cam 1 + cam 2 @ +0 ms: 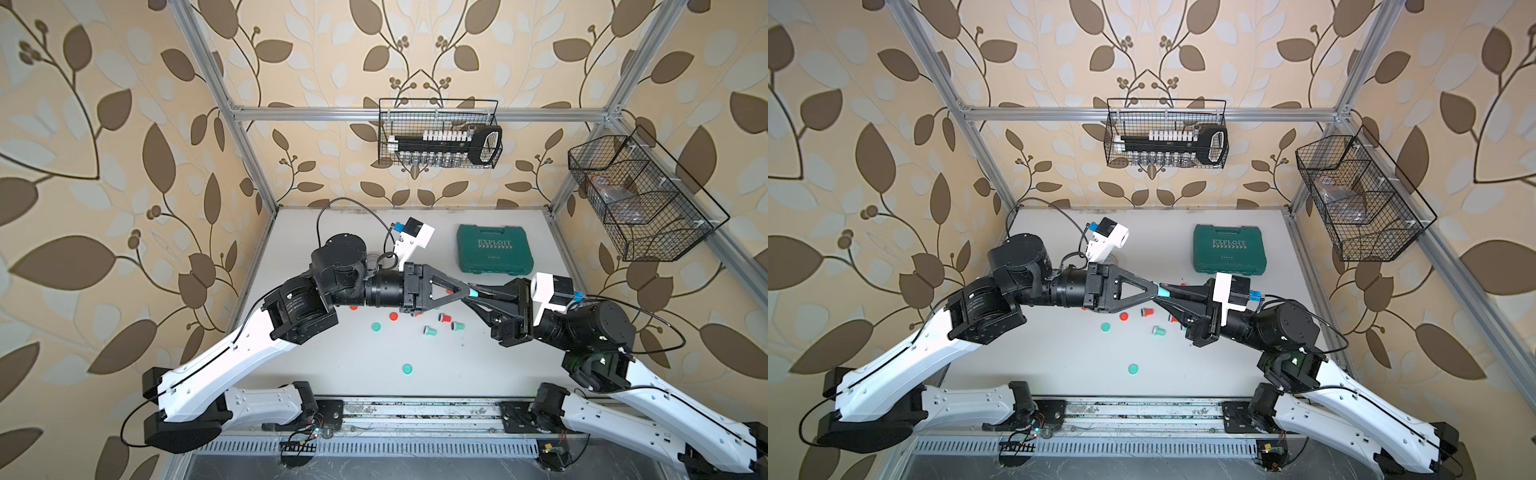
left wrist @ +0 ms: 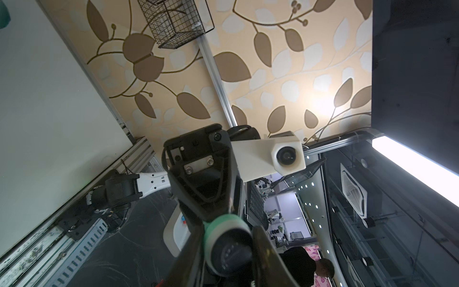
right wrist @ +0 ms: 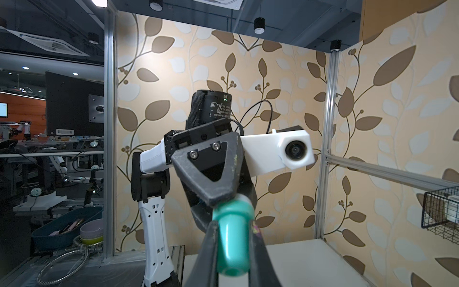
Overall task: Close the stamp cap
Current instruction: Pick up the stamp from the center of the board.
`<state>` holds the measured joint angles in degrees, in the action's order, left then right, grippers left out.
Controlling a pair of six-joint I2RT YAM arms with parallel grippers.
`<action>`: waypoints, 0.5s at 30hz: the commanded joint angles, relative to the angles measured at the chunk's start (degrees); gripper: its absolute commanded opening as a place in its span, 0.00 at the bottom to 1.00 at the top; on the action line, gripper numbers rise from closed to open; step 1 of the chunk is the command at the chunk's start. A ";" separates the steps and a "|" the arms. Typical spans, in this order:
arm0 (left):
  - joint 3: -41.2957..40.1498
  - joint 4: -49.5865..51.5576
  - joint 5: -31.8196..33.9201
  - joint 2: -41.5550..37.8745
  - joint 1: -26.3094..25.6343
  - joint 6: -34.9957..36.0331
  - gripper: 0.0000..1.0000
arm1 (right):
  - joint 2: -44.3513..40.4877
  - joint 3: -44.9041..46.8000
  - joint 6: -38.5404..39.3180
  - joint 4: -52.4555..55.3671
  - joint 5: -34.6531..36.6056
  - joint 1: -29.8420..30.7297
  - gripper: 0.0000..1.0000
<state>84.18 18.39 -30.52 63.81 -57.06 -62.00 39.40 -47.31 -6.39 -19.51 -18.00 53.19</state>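
Above the middle of the white tabletop (image 1: pixel 332 374), my two arms meet tip to tip. The small teal plastic stamp (image 1: pixel 474 293) hangs in the air between them, lying roughly level and pointing left to right. My right gripper (image 3: pixel 233 231) is clamped tight on the stamp's narrower barrel, one black finger on each side, as the right wrist view shows. My left gripper (image 2: pixel 228 234) stands at a narrow gap around the wider rimmed end, whose face looks dark in the left wrist view. Whether those fingers press on it or only flank it I cannot tell, nor whether a cap sits on that end. Below the stamp, scattered on the tabletop, lie two red round caps (image 1: pixel 393 316), two teal round caps (image 1: pixel 376 327), one of them well toward the near edge, a short red stamp (image 1: pixel 444 318) and two short teal stamps (image 1: pixel 430 331). Farther back and just to the right rests a dark green plastic tool case (image 1: pixel 494 249), shut, with pale lettering on its lid. Two black wire baskets (image 1: pixel 438 133) hang on the patterned walls, one far and one right.
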 commanded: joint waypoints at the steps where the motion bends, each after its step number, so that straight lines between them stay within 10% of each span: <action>1: 2.98 7.19 6.64 -2.78 -0.14 5.64 0.43 | -1.58 -2.09 0.02 1.53 3.10 0.16 0.00; 15: 7.31 27.55 17.04 -5.53 7.07 14.88 0.60 | -1.28 -9.09 -2.81 27.35 12.73 0.14 0.00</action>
<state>90.02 41.15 -15.75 58.85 -52.64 -51.24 37.21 -54.57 -7.14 0.14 -8.45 53.19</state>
